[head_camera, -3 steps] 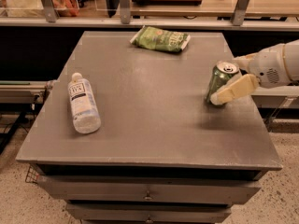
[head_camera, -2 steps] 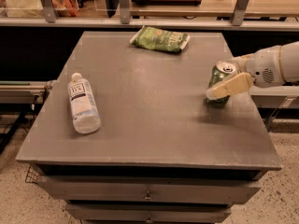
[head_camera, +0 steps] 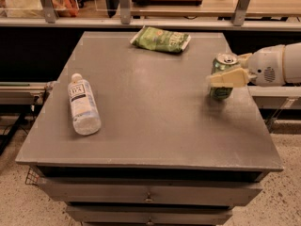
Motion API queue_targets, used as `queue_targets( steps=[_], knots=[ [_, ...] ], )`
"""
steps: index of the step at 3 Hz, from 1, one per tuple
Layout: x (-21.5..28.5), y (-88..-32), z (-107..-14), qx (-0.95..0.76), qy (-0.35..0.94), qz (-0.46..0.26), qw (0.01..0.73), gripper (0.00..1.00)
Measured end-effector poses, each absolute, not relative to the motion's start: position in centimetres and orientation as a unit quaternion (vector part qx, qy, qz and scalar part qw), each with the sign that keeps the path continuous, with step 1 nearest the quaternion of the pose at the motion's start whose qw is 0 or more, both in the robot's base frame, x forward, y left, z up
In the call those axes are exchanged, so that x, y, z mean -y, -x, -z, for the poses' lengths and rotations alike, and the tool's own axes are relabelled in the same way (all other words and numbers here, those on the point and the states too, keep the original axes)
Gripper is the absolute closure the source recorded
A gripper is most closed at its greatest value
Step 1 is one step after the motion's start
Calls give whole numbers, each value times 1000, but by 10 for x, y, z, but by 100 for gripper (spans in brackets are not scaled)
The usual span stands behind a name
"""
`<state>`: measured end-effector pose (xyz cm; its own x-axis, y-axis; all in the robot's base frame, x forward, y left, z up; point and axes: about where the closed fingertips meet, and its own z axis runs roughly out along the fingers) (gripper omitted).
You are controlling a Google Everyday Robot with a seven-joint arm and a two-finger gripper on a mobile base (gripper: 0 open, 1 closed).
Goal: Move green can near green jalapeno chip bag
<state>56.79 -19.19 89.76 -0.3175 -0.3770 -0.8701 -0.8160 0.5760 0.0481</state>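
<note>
The green can [head_camera: 220,92] stands upright near the right edge of the grey table [head_camera: 155,126], silver top showing. My gripper [head_camera: 225,69] reaches in from the right and is closing on the can, one cream finger [head_camera: 229,78] across its front and the other behind it. The can still stands on the tabletop. The green jalapeno chip bag [head_camera: 161,39] lies flat at the table's far edge, well behind and to the left of the can.
A clear plastic water bottle [head_camera: 83,105] lies on its side on the left part of the table. A shelf with rails [head_camera: 141,20] runs behind the table. Drawers [head_camera: 148,197] sit below the tabletop.
The front finger has swung from a downward tilt to level and moved higher on the can. The can has shifted slightly back. Bottle and bag have not moved.
</note>
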Motion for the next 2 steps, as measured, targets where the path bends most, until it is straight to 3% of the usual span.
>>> queue_targets(
  steps=[1,2],
  knots=[
    [180,-568,-957,-743,423,-210,474,89],
    [177,-571,-958,-741,422,-211,478,100]
  ],
)
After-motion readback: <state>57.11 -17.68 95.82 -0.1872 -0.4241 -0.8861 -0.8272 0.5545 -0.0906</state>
